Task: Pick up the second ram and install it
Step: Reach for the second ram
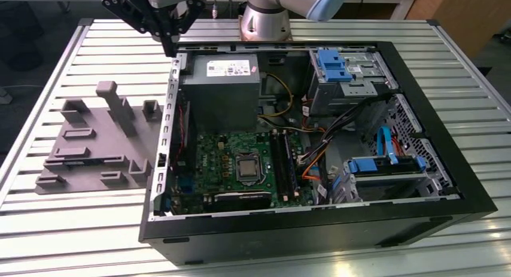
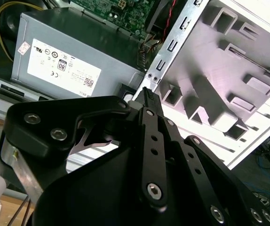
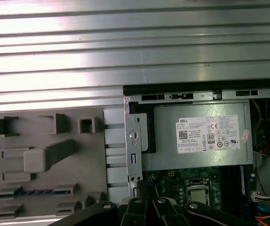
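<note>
The second ram (image 3: 34,192) shows in the first wrist view as a thin dark blue-green strip. It stands on edge in a slot of the grey moulded tray (image 3: 85,155), at the tray's near end. My gripper (image 1: 169,51) hangs above the far left corner of the open computer case (image 1: 319,226), beside the power supply (image 1: 222,88). Its black fingers (image 2: 146,101) lie together, shut, with nothing between them. The gripper (image 3: 146,207) is well apart from the ram. The black memory sockets (image 1: 284,163) lie on the green motherboard (image 1: 231,163).
The grey tray (image 1: 88,151) with raised blocks lies on the slatted metal table (image 1: 48,229), at the exterior view's left of the case. Inside the case are cables, blue drive brackets (image 1: 329,64) and a metal case wall (image 1: 169,133) between tray and motherboard.
</note>
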Robot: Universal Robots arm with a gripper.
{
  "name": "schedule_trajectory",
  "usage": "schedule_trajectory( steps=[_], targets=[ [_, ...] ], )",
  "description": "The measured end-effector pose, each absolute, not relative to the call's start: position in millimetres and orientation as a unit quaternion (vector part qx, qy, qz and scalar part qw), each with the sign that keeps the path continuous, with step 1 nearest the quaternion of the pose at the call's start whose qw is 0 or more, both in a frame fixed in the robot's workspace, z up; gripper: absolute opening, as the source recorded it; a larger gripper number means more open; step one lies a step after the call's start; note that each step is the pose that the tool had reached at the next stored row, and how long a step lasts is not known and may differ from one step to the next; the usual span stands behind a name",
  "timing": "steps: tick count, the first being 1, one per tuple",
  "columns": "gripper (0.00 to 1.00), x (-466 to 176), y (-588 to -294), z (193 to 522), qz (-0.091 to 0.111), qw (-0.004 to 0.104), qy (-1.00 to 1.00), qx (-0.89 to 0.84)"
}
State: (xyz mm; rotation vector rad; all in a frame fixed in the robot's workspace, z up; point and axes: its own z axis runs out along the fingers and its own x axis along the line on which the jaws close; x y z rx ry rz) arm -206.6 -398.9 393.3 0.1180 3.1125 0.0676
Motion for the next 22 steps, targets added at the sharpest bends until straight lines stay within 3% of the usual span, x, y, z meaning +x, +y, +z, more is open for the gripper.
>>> schedule_trajectory(
  steps=[22],
  targets=[
    [0.11,-216.2,-399.0,393.3,0.022,0.013,0.999,0.038]
  ],
)
